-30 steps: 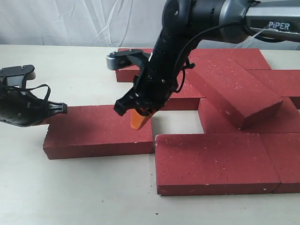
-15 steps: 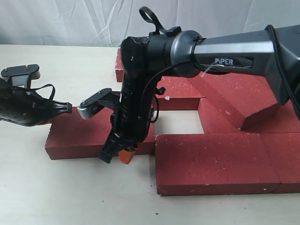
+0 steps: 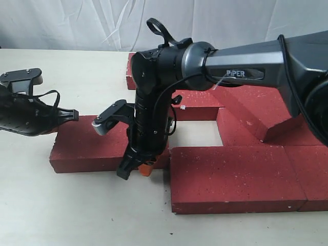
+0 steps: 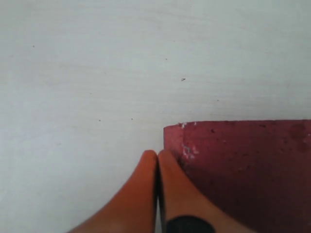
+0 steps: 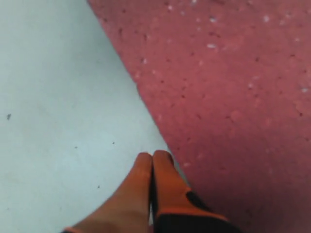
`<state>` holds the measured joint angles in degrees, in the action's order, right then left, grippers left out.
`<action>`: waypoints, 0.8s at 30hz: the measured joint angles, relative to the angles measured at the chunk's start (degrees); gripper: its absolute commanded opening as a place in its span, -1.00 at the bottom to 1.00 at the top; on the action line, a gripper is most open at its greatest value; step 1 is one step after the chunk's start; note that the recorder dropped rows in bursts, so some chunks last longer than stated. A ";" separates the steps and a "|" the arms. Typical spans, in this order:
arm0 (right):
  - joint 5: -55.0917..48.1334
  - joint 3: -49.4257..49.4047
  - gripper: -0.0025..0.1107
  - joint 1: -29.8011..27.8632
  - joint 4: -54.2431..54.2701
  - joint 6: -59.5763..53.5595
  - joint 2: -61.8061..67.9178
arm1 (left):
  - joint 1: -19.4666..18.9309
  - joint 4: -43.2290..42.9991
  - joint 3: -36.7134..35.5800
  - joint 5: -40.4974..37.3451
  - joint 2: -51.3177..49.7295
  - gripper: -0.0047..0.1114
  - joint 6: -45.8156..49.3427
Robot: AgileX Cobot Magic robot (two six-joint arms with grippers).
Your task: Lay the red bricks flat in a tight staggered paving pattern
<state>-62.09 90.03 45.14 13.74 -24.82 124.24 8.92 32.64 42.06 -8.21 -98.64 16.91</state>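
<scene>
White cloth [image 3: 77, 23] hangs behind a pale surface [image 3: 77, 205] in the exterior view, where the red bricks [image 3: 230, 177] lie mostly flat beside and beyond the right claw [image 3: 145, 169]. That claw points down, closed and empty, with its orange tips at the near edge of a loose brick [image 3: 87, 146], close to the seam with the front row. One tilted brick [image 3: 256, 110] leans across the others, well apart from this claw, past a bare gap. The left claw [image 3: 69, 116] hovers at the loose brick's other end, by its far corner. From the left wrist, orange fingertips [image 4: 143, 170] press together holding nothing, with a brick corner just beside them. From the right wrist, the fingertips [image 5: 138, 170] are likewise pressed together, right at a brick's edge where it meets the surface.
</scene>
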 measured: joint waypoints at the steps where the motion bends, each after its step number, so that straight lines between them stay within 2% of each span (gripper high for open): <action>1: 0.47 0.00 -0.97 0.00 -0.51 0.11 0.13 | 0.00 0.00 0.00 0.00 0.00 -0.92 0.00; 9: 3.99 0.00 -0.97 0.00 -2.76 1.89 0.13 | 0.00 0.00 0.00 1.02 0.00 -0.92 0.00; 17: 1.72 0.00 -0.97 0.00 -1.08 2.12 -0.10 | 0.00 0.00 0.00 1.41 0.00 -0.92 0.00; 24: 0.48 0.00 -0.97 -0.90 0.08 2.22 -6.20 | -3.91 -1.02 0.00 1.14 2.17 -0.92 0.11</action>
<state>-61.61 90.03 44.25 13.82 -22.60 118.04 5.00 31.62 42.06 -7.07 -96.47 17.02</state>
